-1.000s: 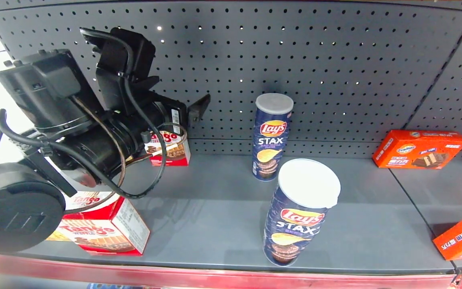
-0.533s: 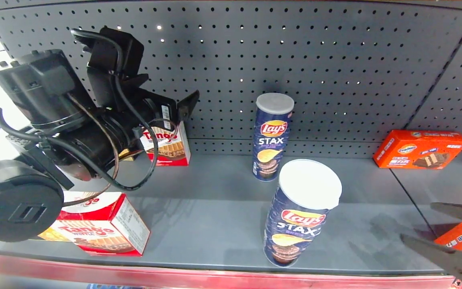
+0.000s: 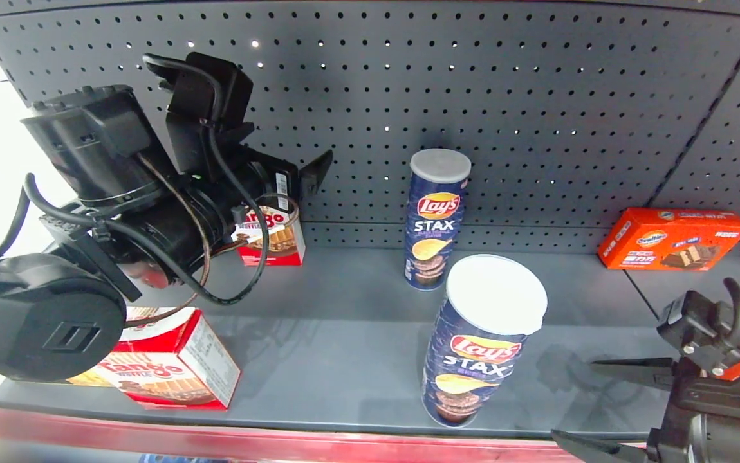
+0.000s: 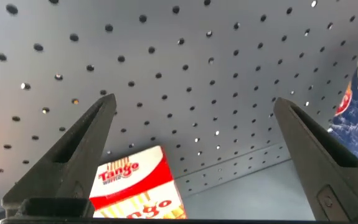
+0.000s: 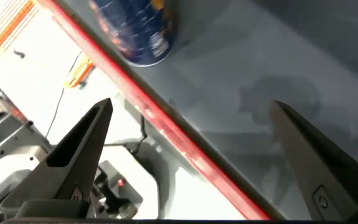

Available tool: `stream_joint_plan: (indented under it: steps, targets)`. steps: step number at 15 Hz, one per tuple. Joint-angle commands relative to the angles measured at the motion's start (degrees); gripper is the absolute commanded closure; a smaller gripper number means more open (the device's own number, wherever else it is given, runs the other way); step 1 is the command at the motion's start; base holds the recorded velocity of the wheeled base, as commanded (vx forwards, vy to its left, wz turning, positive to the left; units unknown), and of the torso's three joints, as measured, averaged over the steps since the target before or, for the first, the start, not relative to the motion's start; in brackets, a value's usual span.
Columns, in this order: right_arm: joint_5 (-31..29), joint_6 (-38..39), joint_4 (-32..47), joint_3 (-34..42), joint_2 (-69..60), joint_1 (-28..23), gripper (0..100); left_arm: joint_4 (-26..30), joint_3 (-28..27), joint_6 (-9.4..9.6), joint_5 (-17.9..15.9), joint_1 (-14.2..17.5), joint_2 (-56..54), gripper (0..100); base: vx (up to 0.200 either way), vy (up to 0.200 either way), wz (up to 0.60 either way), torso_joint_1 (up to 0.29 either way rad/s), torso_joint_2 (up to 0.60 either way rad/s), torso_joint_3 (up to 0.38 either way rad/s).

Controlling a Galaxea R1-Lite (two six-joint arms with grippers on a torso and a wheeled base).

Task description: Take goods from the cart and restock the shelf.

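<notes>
Two wide-open, empty end effectors at a stocked shelf.
A wafer box stands just beyond the left end effector; a chip can is beside the right end effector. Likely between placements: next, move the right end effector in on the front chip can.

On shelf: rear can by back panel, front can before it; front wafer box and rear wafer box left; orange box right, at back

Matt grey metal shelf; glossy printed chip cans.
</notes>
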Motion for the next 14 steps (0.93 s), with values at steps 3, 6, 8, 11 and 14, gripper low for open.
stream_joint_plan:
  steps: [3,6,8,11,14]
  targets:
    - [-0.07,0.0,-0.04,-0.55,1.98,1.89,0,0.07,0.55,-0.01,0.04,-0.12,0.18,0,0.0,0.0,0.0,0.0,0.0,0.0]
    - [-0.86,0.0,-1.27,-1.96,5.32,2.59,0,0.07,0.46,-0.01,0.04,-0.12,0.18,0,0.0,0.0,0.0,0.0,0.0,0.0]
    - [-1.91,0.09,-1.27,-4.5,7.61,2.24,0,0.07,0.46,-0.01,0.04,-0.12,0.18,0,0.0,0.0,0.0,0.0,0.0,0.0]
    - [-1.91,0.09,-1.27,-6.7,10.07,1.89,0,-0.02,0.55,-0.01,0.04,-0.03,0.09,0,0.0,0.0,0.0,0.0,0.0,0.0]
    - [-2.0,0.09,-1.36,-8.99,12.27,1.63,0,-0.02,0.55,-0.1,0.13,-0.03,0.09,0,0.0,0.0,0.0,0.0,0.0,0.0]
